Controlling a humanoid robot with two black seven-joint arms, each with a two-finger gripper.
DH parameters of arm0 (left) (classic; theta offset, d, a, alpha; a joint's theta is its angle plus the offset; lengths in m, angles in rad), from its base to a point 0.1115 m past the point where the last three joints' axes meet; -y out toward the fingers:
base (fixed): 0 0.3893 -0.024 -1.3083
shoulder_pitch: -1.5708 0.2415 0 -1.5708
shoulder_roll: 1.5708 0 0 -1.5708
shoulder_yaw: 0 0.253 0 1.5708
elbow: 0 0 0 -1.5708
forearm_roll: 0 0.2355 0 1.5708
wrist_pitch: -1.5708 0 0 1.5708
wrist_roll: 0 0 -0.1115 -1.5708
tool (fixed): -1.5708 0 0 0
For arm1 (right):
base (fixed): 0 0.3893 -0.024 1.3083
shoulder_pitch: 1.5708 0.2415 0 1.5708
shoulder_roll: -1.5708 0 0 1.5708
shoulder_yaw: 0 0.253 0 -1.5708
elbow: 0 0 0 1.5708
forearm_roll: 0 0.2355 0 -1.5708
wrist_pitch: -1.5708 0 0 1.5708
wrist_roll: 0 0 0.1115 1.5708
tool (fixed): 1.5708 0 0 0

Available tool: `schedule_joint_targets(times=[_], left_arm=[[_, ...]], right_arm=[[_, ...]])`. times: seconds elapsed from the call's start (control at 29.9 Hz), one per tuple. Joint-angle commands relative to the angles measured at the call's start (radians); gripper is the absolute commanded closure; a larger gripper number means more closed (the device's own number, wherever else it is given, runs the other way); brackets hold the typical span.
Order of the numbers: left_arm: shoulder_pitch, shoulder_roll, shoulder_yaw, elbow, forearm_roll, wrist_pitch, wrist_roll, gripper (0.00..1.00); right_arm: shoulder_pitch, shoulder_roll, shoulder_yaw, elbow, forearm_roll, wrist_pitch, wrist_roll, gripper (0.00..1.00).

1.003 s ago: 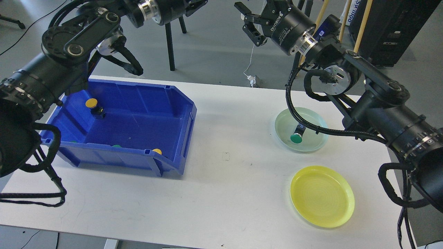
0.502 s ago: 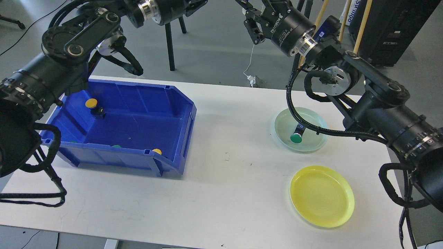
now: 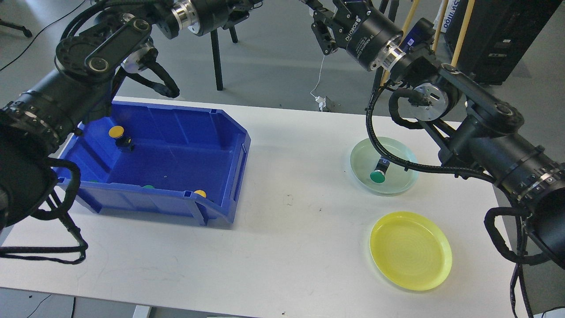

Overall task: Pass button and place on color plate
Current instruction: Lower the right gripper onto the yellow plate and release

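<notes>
A green button (image 3: pixel 378 176) lies tilted on the pale green plate (image 3: pixel 401 183) at the right. The yellow plate (image 3: pixel 410 250) in front of it holds nothing. In the blue bin (image 3: pixel 240 163) at the left, a yellow button (image 3: pixel 117 132) stands near the back left. Another yellow button (image 3: pixel 200 193) and a green button (image 3: pixel 148 187) peek over the bin's front wall. My right gripper (image 3: pixel 318 22) is nearly closed on a button passed from my left gripper, high above the table's far edge and partly cut off by the top of the view. My left gripper (image 3: pixel 245 5) is mostly out of view at the top.
Black cables hang from my right arm over the green plate (image 3: pixel 375 137). A chair leg (image 3: pixel 216 57) and a white plug (image 3: pixel 324 104) stand on the floor beyond the table. Bare white tabletop (image 3: pixel 291 198) lies between the bin and the plates.
My right gripper has closed further. My left arm has shifted slightly left. The buttons and plates have not moved.
</notes>
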Motion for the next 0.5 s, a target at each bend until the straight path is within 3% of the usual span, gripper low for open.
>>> schedule_joint_targets(times=[0.0,0.1,0.17,0.47], left_arm=[[0.0,0.006,-0.001,0.006,-0.001,0.0,-0.003,0.01],[0.001,0.032,-0.001,0.015,-0.001,0.0,-0.006,0.01],[0.003,0.062,0.001,0.015,0.002,0.0,-0.009,0.01],[-0.019,0.123,0.001,0.015,0.01,0.0,-0.012,0.01]], right_arm=[[0.0,-0.018,-0.002,0.0,-0.001,-0.001,-0.002,0.87],[-0.016,-0.087,-0.008,0.013,0.001,0.001,-0.005,0.87],[-0.06,-0.192,-0.038,0.039,-0.001,0.009,-0.012,0.87],[-0.359,-0.673,-0.249,0.383,-0.005,0.087,-0.017,0.87]])
